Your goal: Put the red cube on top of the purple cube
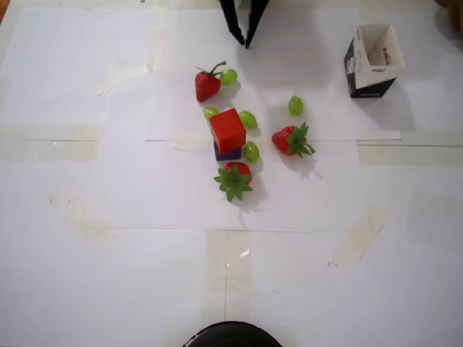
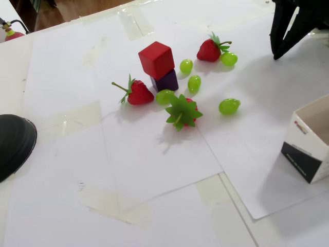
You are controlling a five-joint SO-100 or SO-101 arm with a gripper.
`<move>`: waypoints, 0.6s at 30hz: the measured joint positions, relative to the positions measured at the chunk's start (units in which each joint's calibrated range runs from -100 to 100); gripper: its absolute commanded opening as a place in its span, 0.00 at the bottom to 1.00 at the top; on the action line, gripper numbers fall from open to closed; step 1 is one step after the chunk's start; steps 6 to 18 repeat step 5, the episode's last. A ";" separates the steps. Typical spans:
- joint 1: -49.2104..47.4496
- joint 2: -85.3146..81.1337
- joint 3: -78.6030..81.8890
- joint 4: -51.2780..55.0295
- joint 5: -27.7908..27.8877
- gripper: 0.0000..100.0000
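In the overhead view, going left to right: a strawberry [image 1: 207,84] with a green grape [image 1: 228,76] touching its right side lies at about 11 o'clock from the red cube [image 1: 228,129]. The red cube sits on top of the purple cube [image 1: 228,153], of which only a dark strip shows at the red block's 6 o'clock edge. Three more grapes hug the stack, at its 11, 2 and 4 o'clock. A second strawberry [image 1: 233,180] lies at 6 o'clock, leaves toward the camera; a third strawberry [image 1: 291,140] lies at 3 o'clock, with a lone grape [image 1: 295,105] above it. The black-and-white paper box [image 1: 372,60] stands open at the far right.

The gripper [image 1: 243,40] hangs at the top edge, at 12 o'clock from the stack and well apart from it. Its two black fingers [image 1: 233,25] taper together, empty, with a narrow gap between them; nothing is grasped. In the fixed view the gripper [image 2: 277,53] sits at 3 o'clock from the red cube [image 2: 156,59], equally clear of it.
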 measured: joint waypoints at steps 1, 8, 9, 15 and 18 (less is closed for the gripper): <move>0.00 0.00 0.00 0.16 0.00 0.00; -0.15 0.00 0.00 0.16 0.00 0.00; -0.15 0.00 0.00 0.16 0.00 0.00; -0.15 0.00 0.00 0.16 0.00 0.00; -0.15 0.00 0.00 0.16 0.00 0.00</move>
